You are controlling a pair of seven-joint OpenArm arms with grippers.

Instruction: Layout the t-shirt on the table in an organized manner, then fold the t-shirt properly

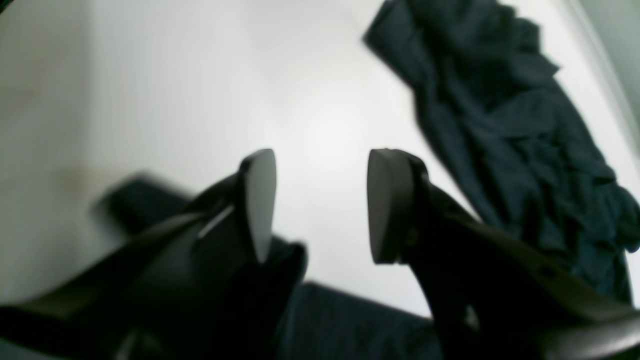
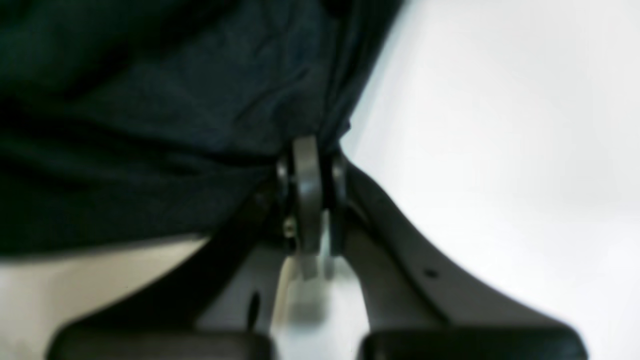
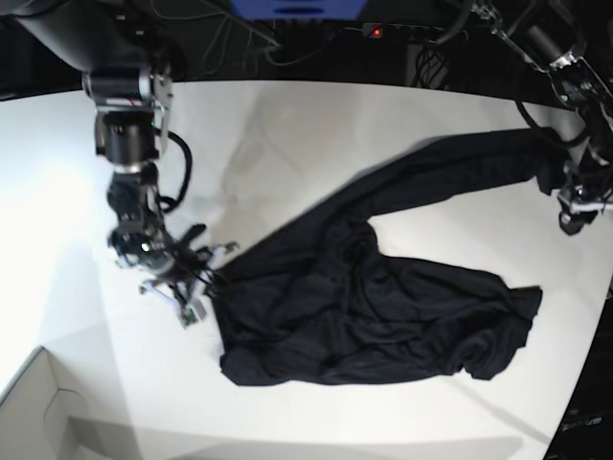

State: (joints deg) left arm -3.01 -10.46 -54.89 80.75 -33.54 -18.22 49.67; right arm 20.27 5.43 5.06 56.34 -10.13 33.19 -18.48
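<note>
t-shirt (image 3: 383,307) | black, crumpled (1 sleeve outstretched) | table (image 3: 316,125)

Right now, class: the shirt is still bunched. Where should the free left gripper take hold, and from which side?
Likely the upper edge of the bunched part's right end, from above at the right in the base view. That end lies near the open left gripper, while the right gripper is shut on the t-shirt's opposite edge.

No text, label, brand, number or sign can be read in any of the three views. Nothing is printed on the t-shirt (image 3: 383,297), and no marking is shown on the table (image 3: 316,125).
</note>
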